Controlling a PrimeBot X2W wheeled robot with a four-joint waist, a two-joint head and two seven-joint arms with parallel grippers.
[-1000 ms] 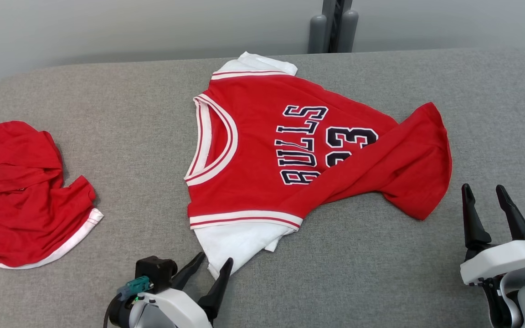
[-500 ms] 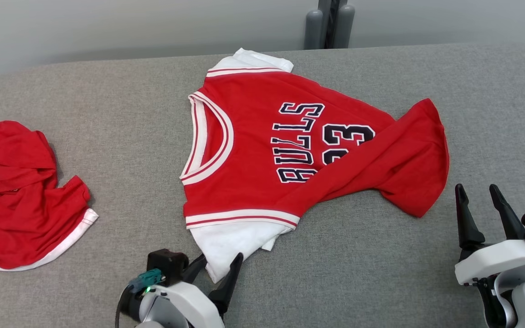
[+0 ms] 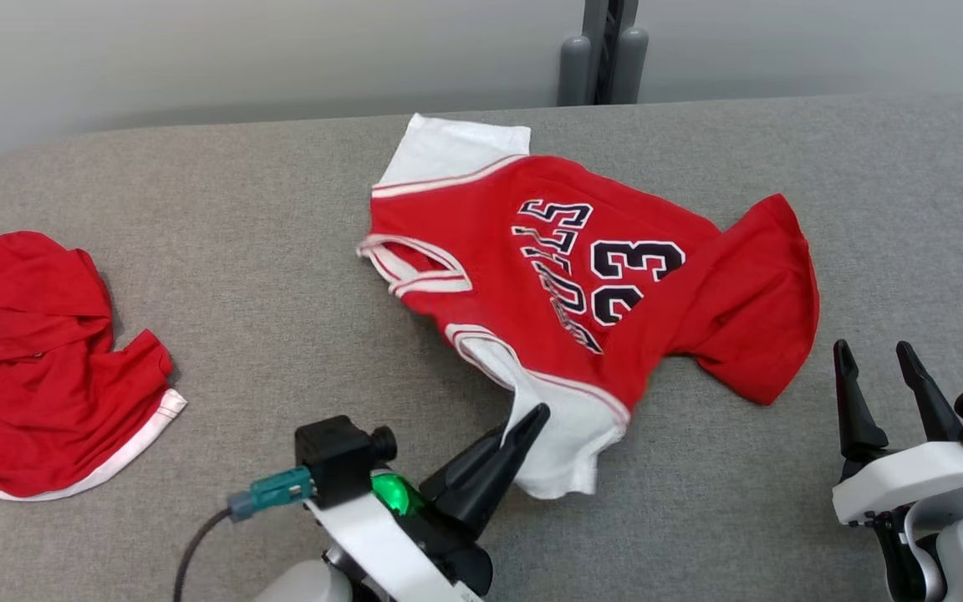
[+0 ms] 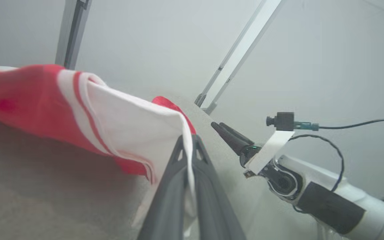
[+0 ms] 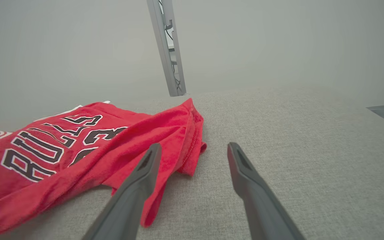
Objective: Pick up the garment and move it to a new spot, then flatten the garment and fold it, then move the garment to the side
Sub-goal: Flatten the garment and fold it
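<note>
Pinching the white sleeve [image 3: 567,443] of the red-and-white fabric basketball jersey [image 3: 548,242], your left gripper [image 3: 536,414] holds it off the grey upholstered table [image 3: 264,234]; your right gripper [image 3: 873,348] sits spread, empty.

"23" and likely "BULLS" on jersey [image 3: 490,242]

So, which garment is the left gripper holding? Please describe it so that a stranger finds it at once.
Look at the middle of the grey padded table. There is a red jersey with white sleeves, its near sleeve pinched in the shut left gripper. Unlike the unlettered red garment crumpled at the table's left end, it bears BULLS and 23 in dark letters.
</note>
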